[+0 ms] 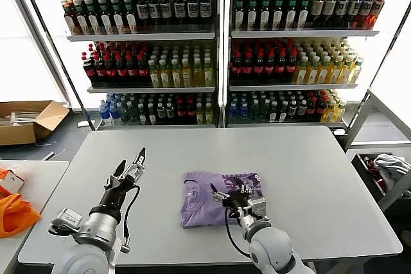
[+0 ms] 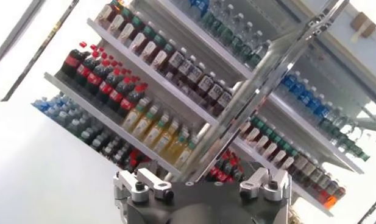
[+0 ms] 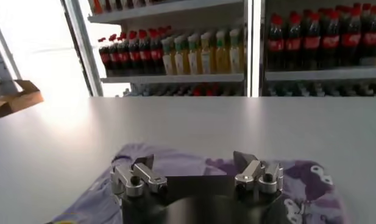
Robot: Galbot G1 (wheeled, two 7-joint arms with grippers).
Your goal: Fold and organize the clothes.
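Observation:
The lavender T-shirt [image 1: 204, 200] lies folded into a compact rectangle on the grey table [image 1: 308, 178], near its front middle, with dark purple lettering showing at its right side. My right gripper [image 1: 230, 190] is open and hovers low over the shirt's right half, with nothing in it. In the right wrist view the shirt [image 3: 175, 159] lies just beyond the open right gripper [image 3: 194, 162]. My left gripper [image 1: 131, 161] is open and empty. It points up and away above the bare table, left of the shirt. The left wrist view shows the shelves and part of the table.
Shelves of bottles [image 1: 218, 49] stand behind the table. A cardboard box [image 1: 26, 120] lies on the floor at far left. An orange bag [image 1: 16, 213] sits on a side table at left. A white and grey cloth bundle [image 1: 388, 166] lies in a bin at right.

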